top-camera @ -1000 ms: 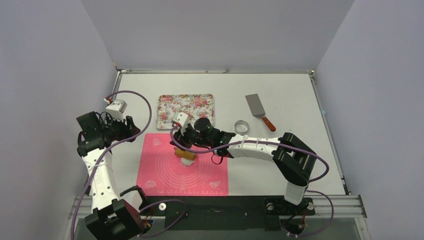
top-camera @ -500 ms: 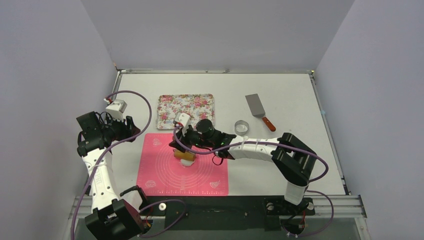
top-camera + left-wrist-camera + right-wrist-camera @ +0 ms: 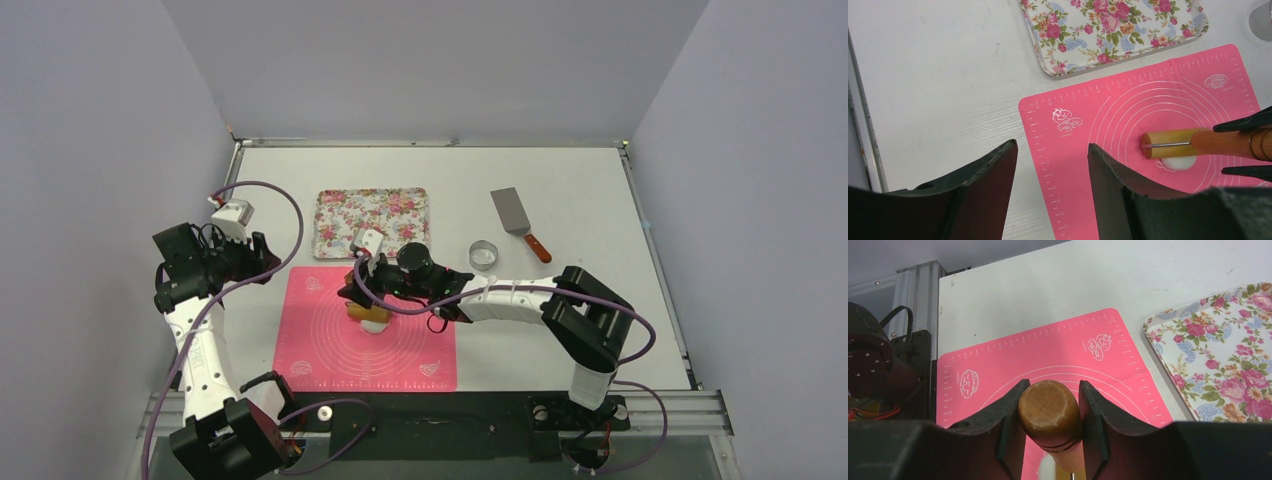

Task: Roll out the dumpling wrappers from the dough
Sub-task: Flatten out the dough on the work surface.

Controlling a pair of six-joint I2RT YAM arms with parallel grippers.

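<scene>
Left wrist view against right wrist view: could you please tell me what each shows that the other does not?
Only the left wrist view shows the metal ring and the open left gripper. Only the right wrist view shows the rolling pin end-on, clamped by the right gripper. Both show the pink mat, flowered tray and rolling pin.

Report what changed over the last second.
The right pincer, shut on the rolling pin, slid it slightly leftward in the top view across the dough disc on the pink mat. Nothing was picked up or released. The left pincer stayed open beside the mat; floral tray, ring cutter and spatula did not move.
</scene>
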